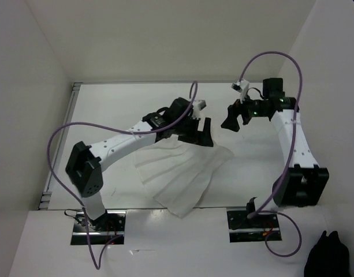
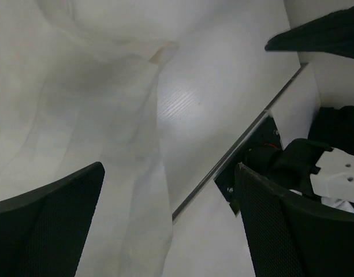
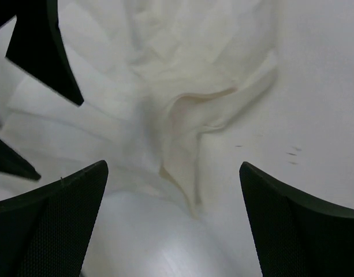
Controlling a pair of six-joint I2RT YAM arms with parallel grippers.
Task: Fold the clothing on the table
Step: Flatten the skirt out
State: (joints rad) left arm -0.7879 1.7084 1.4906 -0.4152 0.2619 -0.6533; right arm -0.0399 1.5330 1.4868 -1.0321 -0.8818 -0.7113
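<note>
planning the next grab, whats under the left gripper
The open left gripper hangs over the far edge of the clothing, with bare table beside it. From above, the gripper hides that edge; anything beneath the fabric is covered.

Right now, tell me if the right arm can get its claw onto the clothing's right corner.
Probably yes: the right claw hangs open facing that corner of the clothing, nothing between them. The left claw sits nearby to the left, apart.

clothing: white, faint creases, cream edge | table: white | arms: white, black joints | left gripper, right gripper: black | cables: purple | walls: off-white
</note>
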